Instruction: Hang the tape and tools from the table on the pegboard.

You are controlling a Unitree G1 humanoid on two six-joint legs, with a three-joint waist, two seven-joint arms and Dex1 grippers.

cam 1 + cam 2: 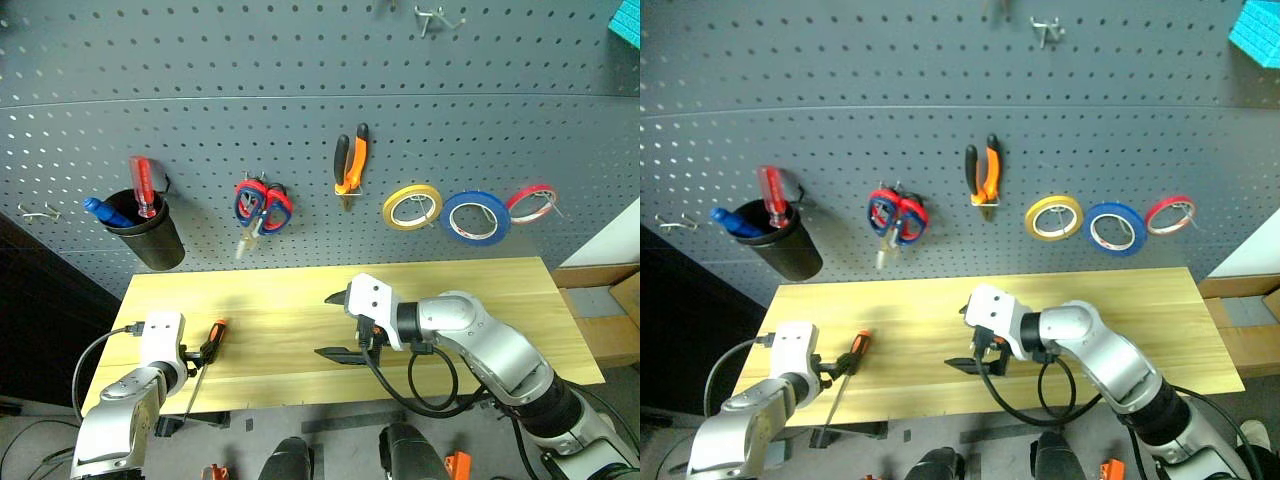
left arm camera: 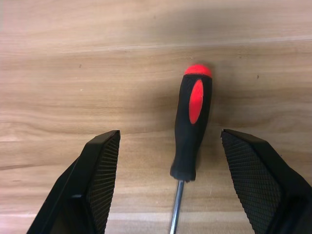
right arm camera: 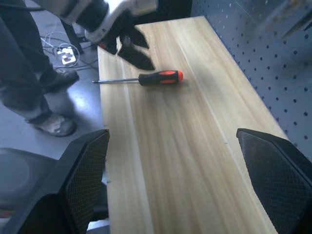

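On the far left of the pegboard hangs one black cup, and it holds two tools, one with a blue handle and one red screwdriver. Below it, at the left end of the desk, the left gripper hovers just over the orange-and-black screwdriver, the only tool lying on the desk. Its jaws are apart and empty, one on each side of the handle and not touching it, as the left wrist view shows. The screwdriver lies flat near the front edge; its long axis goes from front to back with a small tilt, the orange cap points toward the pegboard and the steel shaft points toward the robot, with the tip reaching out past the front edge. To the right, on the board, hang two pairs of scissors close together, one with red loops and one with dark blue loops, blades down. Next comes one pair of orange-and-black pliers, handles up. Over the middle of the desk the right gripper points to the left, its jaws wide apart and empty. Further right three tape rings hang in a row: one yellow ring, one blue tape and one red ring.
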